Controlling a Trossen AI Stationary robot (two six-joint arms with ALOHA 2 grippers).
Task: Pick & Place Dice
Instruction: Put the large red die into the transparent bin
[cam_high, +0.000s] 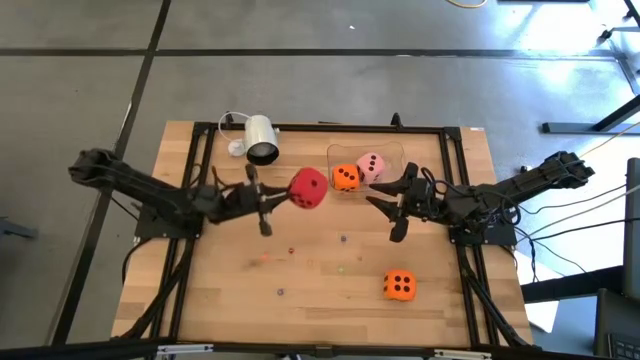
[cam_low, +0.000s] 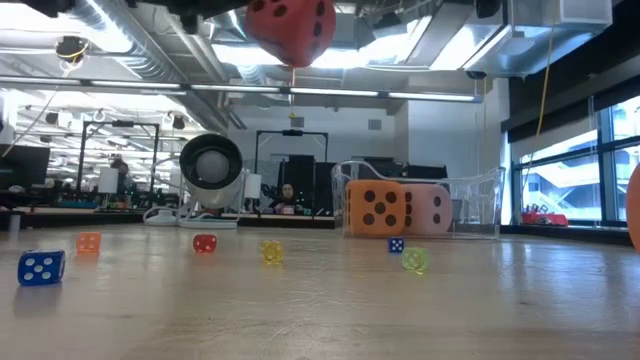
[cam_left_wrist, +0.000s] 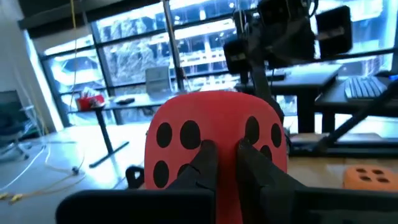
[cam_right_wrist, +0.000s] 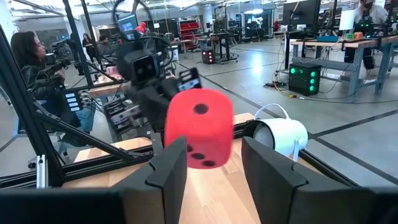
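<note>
My left gripper (cam_high: 283, 196) is shut on a red die (cam_high: 308, 187), which hangs high over the middle of the table and shows at the top of the low view as the red die (cam_low: 290, 28). An orange die (cam_high: 345, 177) and a pale pink die (cam_high: 371, 166) sit side by side inside a clear box (cam_high: 392, 152) at the far middle. A second orange die (cam_high: 400, 285) rests on the table at the near right. My right gripper (cam_high: 390, 205) stands open just right of the red die, level, with nothing between its fingers (cam_right_wrist: 168, 168). My left gripper pinches the red die's near face (cam_left_wrist: 214, 140) between its two fingers (cam_left_wrist: 202, 158), which stand almost together on the soft surface. The fingers come level from the table's left. The die is lifted clear of the table, beyond the fingertips.
A white cylindrical camera (cam_high: 260, 139) lies at the far left of the table with its cable. Several tiny coloured dice, among them a blue one (cam_low: 40, 266) and a yellow one (cam_low: 271, 251), are scattered on the wood. A black frame (cam_high: 440, 130) runs round the table.
</note>
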